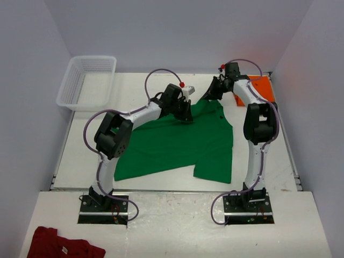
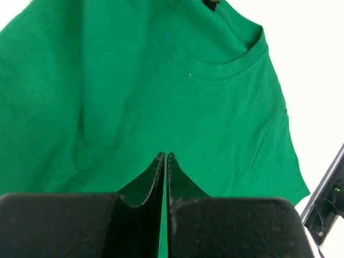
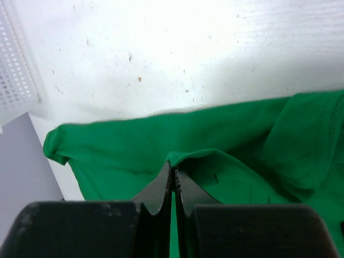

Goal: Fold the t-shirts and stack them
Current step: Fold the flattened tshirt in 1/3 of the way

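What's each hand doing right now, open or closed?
Left hand: closed over the green t-shirt, no grip visible.
Right hand: closed, pinching a fold of the green t-shirt.

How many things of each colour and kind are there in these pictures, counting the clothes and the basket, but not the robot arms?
green t-shirt: 1
orange t-shirt: 1
dark red garment: 1
white basket: 1
Total: 4

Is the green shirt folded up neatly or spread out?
Mostly spread out, not folded neatly: the green shirt lies wide and rumpled across the table, with the right end effector pinching up one edge.
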